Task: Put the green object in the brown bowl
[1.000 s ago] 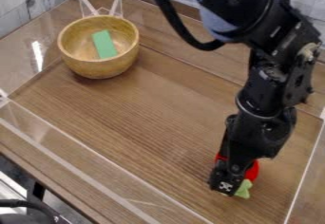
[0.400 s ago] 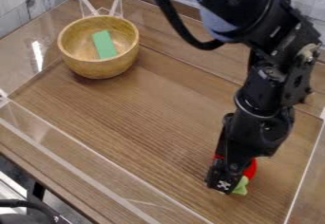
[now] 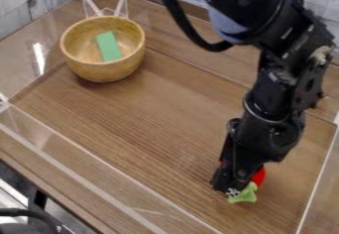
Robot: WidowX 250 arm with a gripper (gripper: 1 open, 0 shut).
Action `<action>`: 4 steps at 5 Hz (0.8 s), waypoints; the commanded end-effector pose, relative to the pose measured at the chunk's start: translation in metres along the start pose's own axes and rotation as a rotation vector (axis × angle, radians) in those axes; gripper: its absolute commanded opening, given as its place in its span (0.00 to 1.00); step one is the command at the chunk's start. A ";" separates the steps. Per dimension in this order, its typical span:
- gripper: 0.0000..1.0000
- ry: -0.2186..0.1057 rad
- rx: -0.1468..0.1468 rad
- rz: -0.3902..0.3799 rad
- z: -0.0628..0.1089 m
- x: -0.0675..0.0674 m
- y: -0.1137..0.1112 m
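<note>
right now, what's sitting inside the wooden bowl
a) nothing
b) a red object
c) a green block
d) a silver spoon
c, a green block lies inside the round light-brown wooden bowl, within its walls.

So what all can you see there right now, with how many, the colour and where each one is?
Bowl: one, light brown wood, upper left of the table
Block: one, green, inside the bowl
Red thing: one, red with a green end, lower right, at the pincer's tips; too covered to name
Table: one, brown wood, under everything
Cable: one, black, bottom left corner
Robot arm: one, black, coming in from the top right
Pincer: one, black, pointing down at the red thing
</note>
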State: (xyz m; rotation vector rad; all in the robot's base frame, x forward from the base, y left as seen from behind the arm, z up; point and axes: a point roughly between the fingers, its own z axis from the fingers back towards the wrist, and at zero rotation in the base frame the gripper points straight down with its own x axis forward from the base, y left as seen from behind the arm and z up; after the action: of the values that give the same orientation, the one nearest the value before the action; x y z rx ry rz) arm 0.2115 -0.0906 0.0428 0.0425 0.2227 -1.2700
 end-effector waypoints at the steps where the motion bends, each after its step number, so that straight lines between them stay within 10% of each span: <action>1: 0.00 -0.027 0.068 0.023 0.025 0.000 0.006; 4: 0.00 0.002 0.195 0.097 0.078 -0.018 0.010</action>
State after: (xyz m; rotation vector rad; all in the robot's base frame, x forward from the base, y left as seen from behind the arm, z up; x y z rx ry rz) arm 0.2198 -0.0794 0.1069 0.2053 0.1665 -1.1929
